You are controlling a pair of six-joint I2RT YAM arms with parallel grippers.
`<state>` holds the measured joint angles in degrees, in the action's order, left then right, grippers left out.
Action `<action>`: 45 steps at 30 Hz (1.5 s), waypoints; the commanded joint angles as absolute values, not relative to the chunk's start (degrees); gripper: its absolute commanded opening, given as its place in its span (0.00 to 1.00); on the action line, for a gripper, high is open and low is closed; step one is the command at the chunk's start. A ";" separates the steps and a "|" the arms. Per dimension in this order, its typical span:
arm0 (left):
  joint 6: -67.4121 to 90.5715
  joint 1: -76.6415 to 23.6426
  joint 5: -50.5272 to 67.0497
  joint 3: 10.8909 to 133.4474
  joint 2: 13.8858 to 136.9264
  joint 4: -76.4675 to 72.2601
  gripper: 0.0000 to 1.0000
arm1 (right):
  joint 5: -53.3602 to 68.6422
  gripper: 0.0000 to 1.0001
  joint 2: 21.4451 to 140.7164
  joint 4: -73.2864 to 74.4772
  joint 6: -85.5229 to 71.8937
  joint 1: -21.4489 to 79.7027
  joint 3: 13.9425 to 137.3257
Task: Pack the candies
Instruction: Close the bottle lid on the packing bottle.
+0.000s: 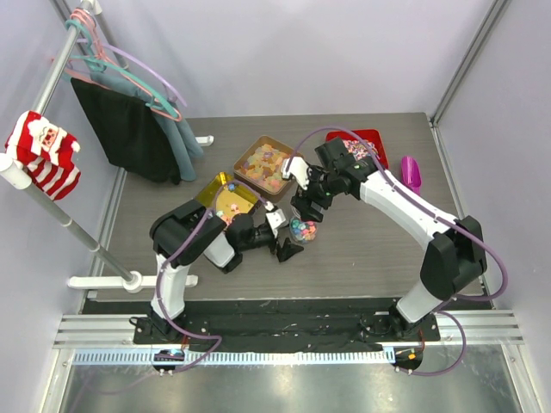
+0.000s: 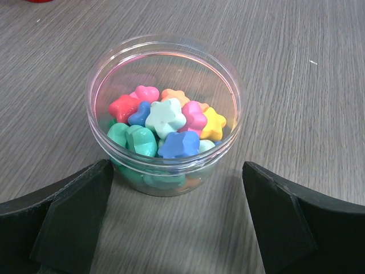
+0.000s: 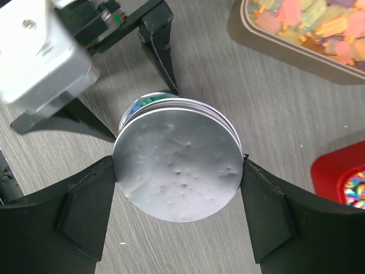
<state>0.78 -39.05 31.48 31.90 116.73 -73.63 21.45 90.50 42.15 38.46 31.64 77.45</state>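
Note:
Star-shaped candies (image 2: 165,123) in pink, blue, green, yellow and orange half fill a clear round jar (image 2: 97,74) that stands upright on the table. My left gripper (image 2: 177,169) is open at table level, its fingertips short of the jar and either side of it without touching. Directly above the jar, my right gripper (image 3: 178,165) is shut on a round silver lid (image 3: 178,171), one finger on each side of its edge. The lid hides almost all of the jar in the right wrist view. From the top view the jar (image 1: 302,230) sits under the right gripper (image 1: 306,209).
A brown tray (image 1: 245,148) of pale gummy pieces lies behind the jar, and a yellow container (image 1: 215,188) of candies sits by the left arm. A red tray (image 1: 368,138) and a purple scoop (image 1: 411,172) lie to the right. A clothes rack (image 1: 129,280) stands at the left.

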 commanded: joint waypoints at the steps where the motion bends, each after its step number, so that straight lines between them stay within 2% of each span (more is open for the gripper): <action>1: -2.20 -42.10 26.28 31.73 119.00 -86.47 1.00 | 23.73 0.68 91.23 41.66 38.67 31.38 77.61; 7: -3.08 -43.51 23.56 32.69 122.69 -87.89 1.00 | 22.33 0.67 92.29 41.84 39.55 31.46 75.42; 21: -2.81 -45.96 27.68 34.89 124.45 -88.68 1.00 | 22.59 0.67 92.11 40.78 41.48 29.62 69.52; 30: -3.78 -46.41 30.32 35.24 125.68 -88.68 0.82 | 20.49 0.67 93.69 39.20 41.13 30.67 69.00; 36: -5.27 -46.49 31.46 34.98 126.21 -88.68 0.75 | 18.37 0.67 93.78 40.07 42.45 32.78 68.20; 45: -4.92 -46.49 31.82 35.24 126.65 -88.68 0.73 | 19.68 0.67 94.31 45.07 44.82 33.84 69.34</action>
<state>-2.24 -45.74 30.17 35.68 124.36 -81.87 19.20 94.02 41.25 42.24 32.53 68.34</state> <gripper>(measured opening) 0.832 0.836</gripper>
